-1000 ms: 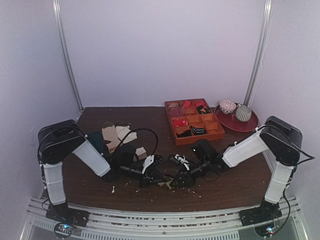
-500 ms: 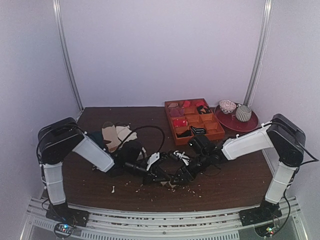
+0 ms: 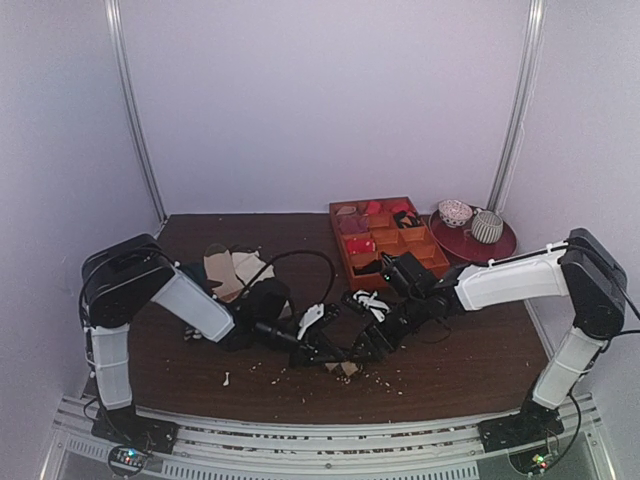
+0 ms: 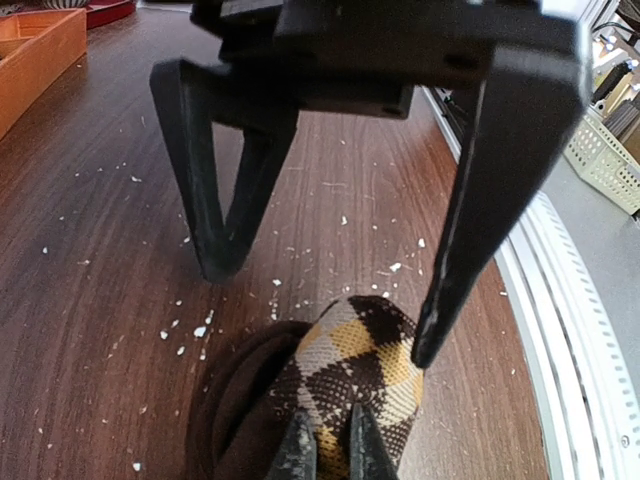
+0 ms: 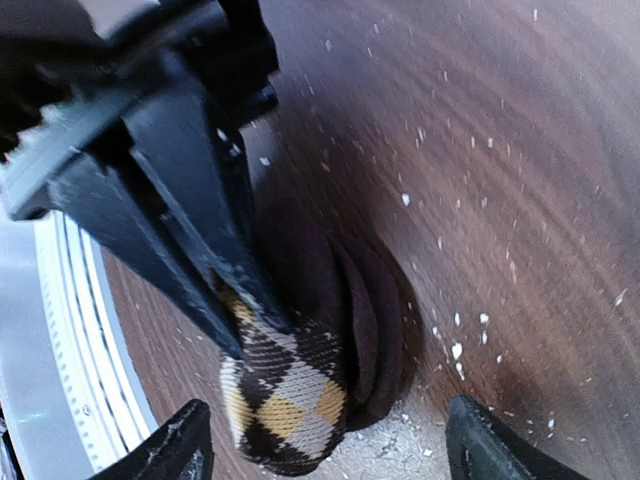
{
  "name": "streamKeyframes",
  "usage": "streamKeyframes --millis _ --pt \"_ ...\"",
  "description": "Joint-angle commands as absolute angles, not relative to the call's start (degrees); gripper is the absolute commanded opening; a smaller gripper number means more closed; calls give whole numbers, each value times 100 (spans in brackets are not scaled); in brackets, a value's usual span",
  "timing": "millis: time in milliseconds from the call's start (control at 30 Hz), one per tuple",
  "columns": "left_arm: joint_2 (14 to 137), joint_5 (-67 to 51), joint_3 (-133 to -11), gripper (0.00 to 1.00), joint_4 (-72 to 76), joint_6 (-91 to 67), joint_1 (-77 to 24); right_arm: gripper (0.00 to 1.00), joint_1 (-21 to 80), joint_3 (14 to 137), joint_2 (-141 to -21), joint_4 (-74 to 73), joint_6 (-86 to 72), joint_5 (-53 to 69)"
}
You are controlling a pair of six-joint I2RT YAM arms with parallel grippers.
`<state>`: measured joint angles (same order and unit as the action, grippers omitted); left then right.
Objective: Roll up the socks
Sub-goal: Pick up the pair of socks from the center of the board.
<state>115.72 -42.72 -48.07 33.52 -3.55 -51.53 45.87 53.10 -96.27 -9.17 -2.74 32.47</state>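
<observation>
The socks (image 4: 355, 375) lie as a short rolled bundle on the dark wooden table, argyle diamonds outside and a dark brown end folded within. My left gripper (image 4: 332, 452) is shut, its two tips pinching the argyle layer of the socks (image 5: 290, 395). My right gripper (image 5: 338, 448) stands open, its fingertips well apart on either side of the bundle and touching nothing. In the left wrist view its fingers (image 4: 480, 220) straddle the roll from the far side. From above, both grippers meet at the table's middle front, left gripper (image 3: 335, 352), right gripper (image 3: 373, 343), socks (image 3: 343, 367).
An orange compartment tray (image 3: 436, 262) sits at the back right, beside a red plate (image 3: 497, 251) with two cups. Other socks (image 3: 232, 270) lie behind my left arm. White crumbs are scattered on the wood. A metal rail (image 3: 300, 445) runs along the near edge.
My right gripper has opened wide and let go of the roll, drawing back slightly toward the right. My left gripper has shifted right, still pinching the socks.
</observation>
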Motion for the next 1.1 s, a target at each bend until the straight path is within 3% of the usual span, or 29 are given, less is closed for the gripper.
streamKeyframes --millis 0,200,267,500,767,1067 --pt "12268 -3612 -4518 0 1193 -283 -5221 82 4580 5293 -9722 -1086 -171 3271" --pt "12238 -3613 -4612 0 1046 -177 -5208 84 4627 5181 -10030 -862 -299 3279" --pt "12236 -3604 -4607 0 1057 -187 -5203 89 4655 5086 -10057 -693 -390 3368" --pt "12268 -3604 -4610 0 1086 -181 -5203 85 4848 4730 -10072 -107 -727 3588" --pt "12291 -3605 -4623 0 1140 -177 -5206 59 4983 4585 -10052 141 -976 3713" --pt "12178 -3400 -4744 3 1272 -224 -5197 11 4969 4527 -10275 474 -1348 3434"
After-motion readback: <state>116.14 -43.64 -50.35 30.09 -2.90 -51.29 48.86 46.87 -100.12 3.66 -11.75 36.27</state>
